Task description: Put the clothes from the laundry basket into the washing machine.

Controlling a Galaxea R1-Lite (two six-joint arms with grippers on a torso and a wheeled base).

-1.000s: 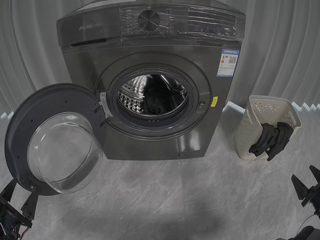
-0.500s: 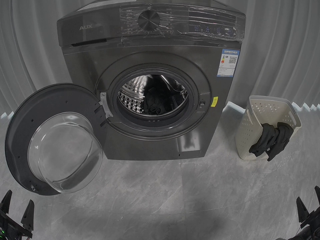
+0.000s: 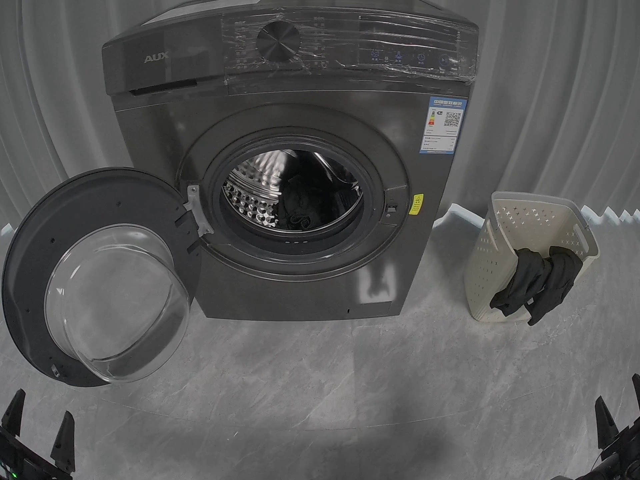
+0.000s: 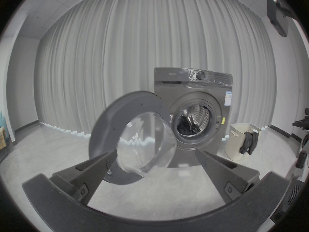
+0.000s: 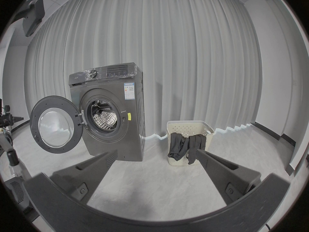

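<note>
Over the last second both arms have sunk toward the bottom corners of the head view, and the camera itself has swung slightly, so everything sits a little further left in the picture. A pale pleated curtain hangs behind the scene above a grey marbled floor. The dark grey washing machine stands in the middle, and its round door is swung wide open to the robot's left. Some dark cloth already lies inside the shiny drum. The cream laundry basket stands on the floor just beside the machine, on the robot's right. The black clothes are draped over the basket's front rim and hang down its outer wall. The left gripper hovers low, in front of the open door, with its fingers spread and nothing between them. The right gripper is low on the other side, well short of the basket, likewise spread wide and holding nothing
</note>
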